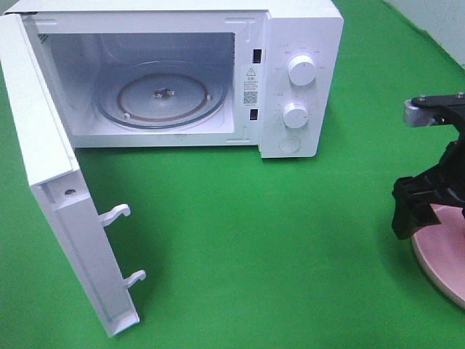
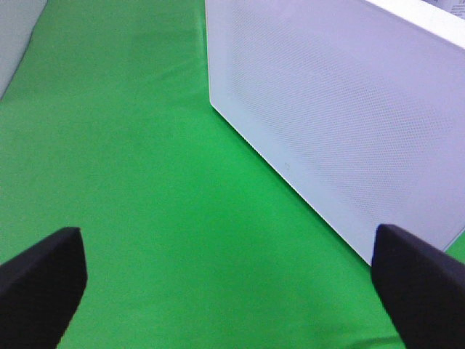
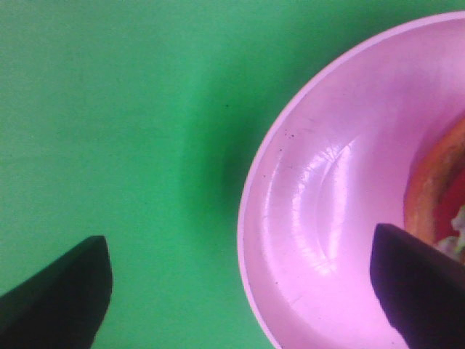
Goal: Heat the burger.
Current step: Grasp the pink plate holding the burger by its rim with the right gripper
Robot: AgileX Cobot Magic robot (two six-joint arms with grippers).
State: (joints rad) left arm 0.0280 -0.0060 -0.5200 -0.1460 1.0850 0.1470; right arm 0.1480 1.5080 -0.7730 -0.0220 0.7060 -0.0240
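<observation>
Fingers (image 3: 62,291) of the right gripper (image 3: 240,298) stand wide apart with nothing between them. One black tip hangs over the green cloth (image 1: 254,247), the other over the round pink glossy plate (image 3: 327,203), so the jaws straddle its rim. I can't tell whether either tip touches. The left gripper (image 2: 232,291) is just as wide and empty, fingers (image 2: 43,280) above bare cloth near a white perforated panel (image 2: 341,109) that I take for the oven's open door.

The burger (image 3: 443,196) sits on that plate. I see only a sliver of it in the right wrist view: golden-brown bun edge, red beneath, a scrap of green. In the high view it is mostly cut off by the right edge.

My read is that it's light, soft and stacked loose, so a squeeze from the sides would crush the bun or slide the layers. I'd rather carry the plate, which looks stiff but smooth and likely slippery. Pinching it across the rim where the jaws already straddle it, and keeping it level, seems the best hold.

My count is one burger, one plate and one boxy white microwave (image 1: 290,22). Its single door (image 1: 51,196) is swung fully open and carries two latch hooks (image 1: 116,214). Inside lies one clear glass turntable (image 1: 160,102), and the front has two round white knobs (image 1: 301,70).
</observation>
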